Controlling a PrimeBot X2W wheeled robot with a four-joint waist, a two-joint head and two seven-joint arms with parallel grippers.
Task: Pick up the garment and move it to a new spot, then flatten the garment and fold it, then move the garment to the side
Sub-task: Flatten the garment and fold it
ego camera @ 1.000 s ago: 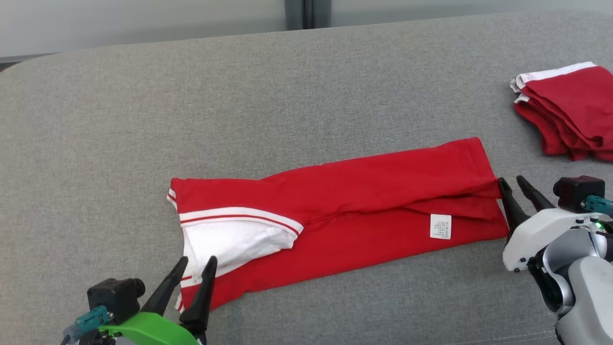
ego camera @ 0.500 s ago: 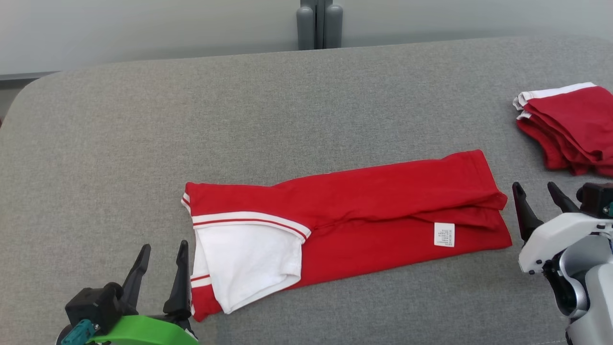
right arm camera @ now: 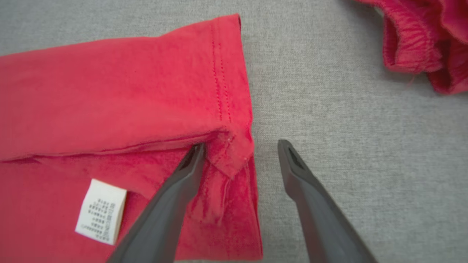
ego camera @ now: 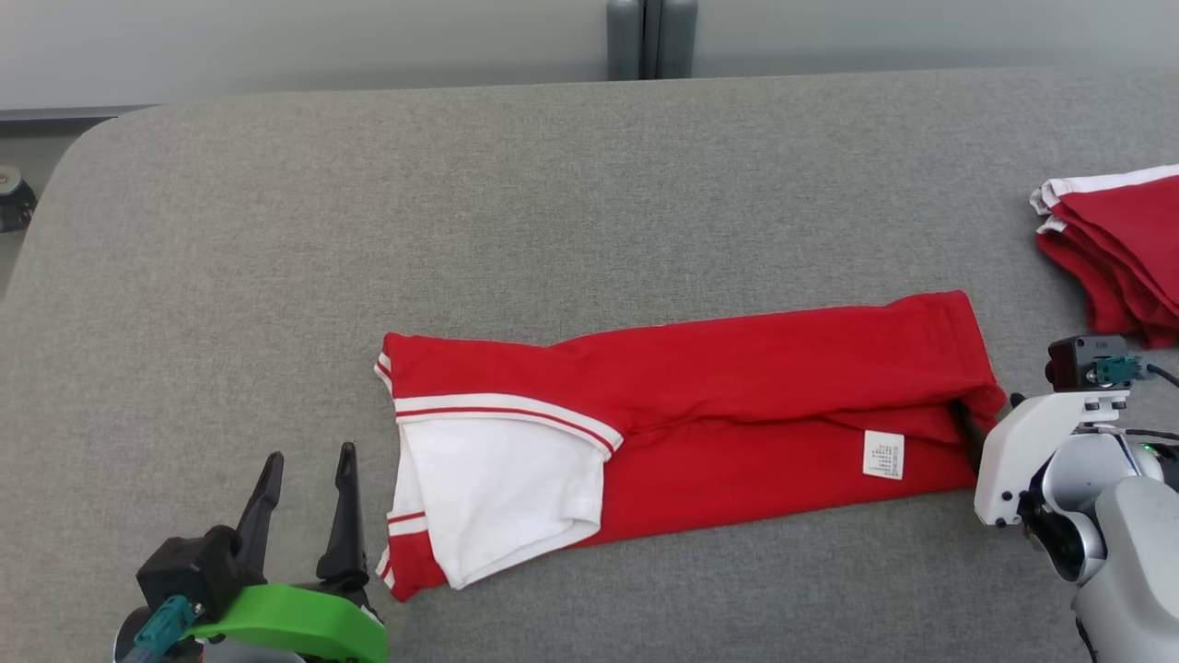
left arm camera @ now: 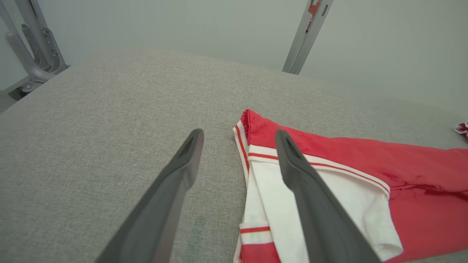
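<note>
While the garment (ego camera: 737,405) lies folded lengthwise across the middle of the grey cloth-covered tabletop (ego camera: 553,184), neither claw has hold of it. At the left, the left claw (ego camera: 311,453) stands with its jaws wide and empty. It sits just beside the near corner of the shoulder end, where a white sleeve with red-and-white striping is folded in over the body. It has drawn back from that end and is judged to be waiting while the right claw works. Toward the garment's right end, a white care label (ego camera: 882,454) faces up on the lower layer. The right claw (right arm camera: 241,144) is also spread wide and grips nothing. One finger is tucked in under the upper layer at the hem corner, and the other stands outside over bare cloth. Straddling the corner this way is judged to prepare a pinch on the hem. Further right, well apart from the garment, a stack of folded red pieces (ego camera: 1119,249) rests near the tabletop's edge, presumably the side position for finished work. Count: two claws, one garment on the table, one label, one stack. The number of pieces in the stack cannot be told.
</note>
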